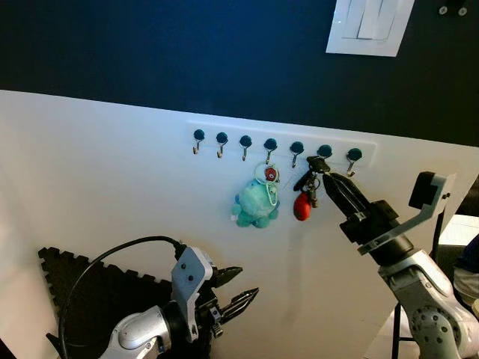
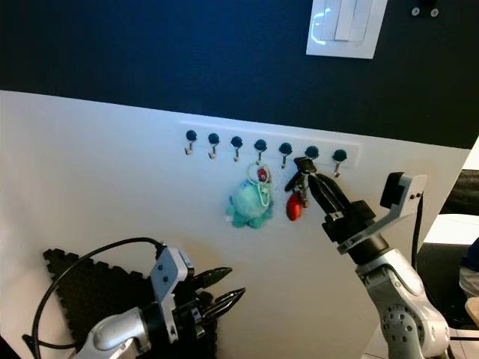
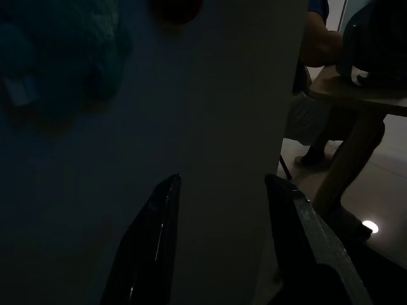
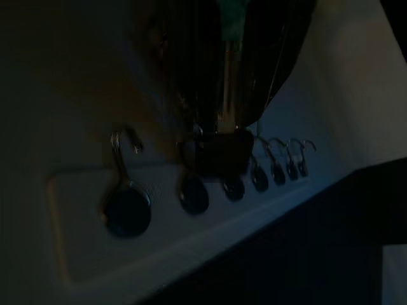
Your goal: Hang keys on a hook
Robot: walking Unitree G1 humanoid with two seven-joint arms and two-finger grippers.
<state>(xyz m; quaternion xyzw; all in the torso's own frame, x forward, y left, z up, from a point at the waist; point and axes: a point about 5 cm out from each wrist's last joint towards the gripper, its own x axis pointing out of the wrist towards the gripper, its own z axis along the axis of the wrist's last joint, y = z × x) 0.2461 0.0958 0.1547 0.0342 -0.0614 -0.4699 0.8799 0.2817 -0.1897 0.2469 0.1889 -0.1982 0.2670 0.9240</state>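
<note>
A white rail on the wall carries several teal-knobbed hooks. A teal plush keychain hangs from the fourth hook. The keys, a dark bunch with a red fob, sit just under the hook second from the right. My right gripper reaches up from the right and is shut on the keys at the wall. In the right wrist view a dark part of the bunch lies against the row of hooks. My left gripper hangs low, open, with nothing between its fingers.
A white switch plate is on the dark upper wall. A black foam mat and a black cable lie at the lower left. Past the wall's right edge a person sits at a round table.
</note>
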